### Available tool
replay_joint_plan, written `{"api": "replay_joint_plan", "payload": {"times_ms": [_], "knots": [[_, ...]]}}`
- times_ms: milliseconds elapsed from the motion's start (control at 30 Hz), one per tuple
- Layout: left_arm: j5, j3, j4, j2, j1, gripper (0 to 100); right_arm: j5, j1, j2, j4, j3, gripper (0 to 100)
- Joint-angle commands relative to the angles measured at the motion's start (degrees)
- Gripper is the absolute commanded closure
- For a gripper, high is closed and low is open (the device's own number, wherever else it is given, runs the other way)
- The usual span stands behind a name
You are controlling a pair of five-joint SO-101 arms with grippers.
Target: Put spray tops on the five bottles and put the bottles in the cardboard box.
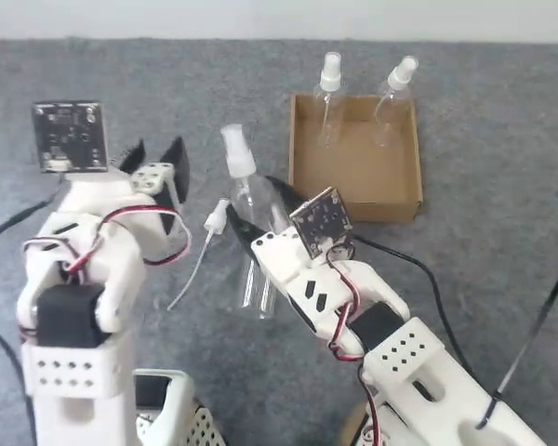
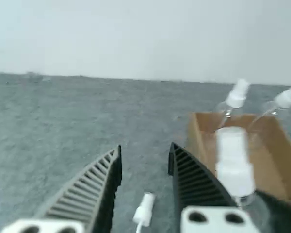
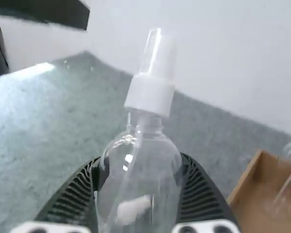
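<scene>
The right gripper point(image 3: 141, 167) is closed around the body of a clear bottle point(image 3: 138, 179), one finger on each side, both pressed against the plastic. The bottle stands roughly upright in the grip. A white spray top point(image 3: 153, 80) sits on its neck. In the high view the bottle is held above the grey table cover point(image 1: 502, 139), just beside the cardboard box point(image 1: 353, 200) and not over it.

The left gripper point(image 2: 144, 148) has its fingers partly open with nothing between them. It hangs over the table cover, well apart from the box. The held bottle stands between it and the box.

The cardboard box is open-topped and lies flat on the table cover. Inside, two bottles point(image 1: 330, 107) stand near the far wall, side by side and apart from each other. Each has a white top fitted.

A loose spray top point(image 1: 216, 219) lies on the table cover between the two grippers. Its thin tube trails back towards the arm bases.

Two more bottles point(image 1: 258, 283) lie side by side on the table cover, partly under the right arm. Their necks are hidden, so whether tops are fitted cannot be told
</scene>
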Motion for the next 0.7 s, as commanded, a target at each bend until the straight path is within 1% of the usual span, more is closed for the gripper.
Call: {"api": "replay_joint_plan", "payload": {"times_ms": [0,133,200,400,667], "knots": [[-0.09,-4.97,-0.88,-0.7,-1.93,85,6.15,0.31,-2.77,-8.31,-2.02,99.3],[0.09,-10.51,-0.88,-0.26,-1.67,85,6.68,-1.63,-2.77,-18.86,3.43,99.3],[0.09,-12.79,-0.97,-0.09,0.09,85,6.77,-2.95,-2.77,-21.76,6.15,99.3],[-0.09,-14.29,-0.62,0.0,6.33,82,6.77,-3.38,-2.77,-22.55,9.85,99.3],[-0.35,-5.14,-3.16,-0.09,7.03,82,6.77,-3.3,-2.77,-22.64,10.55,99.3]]}}
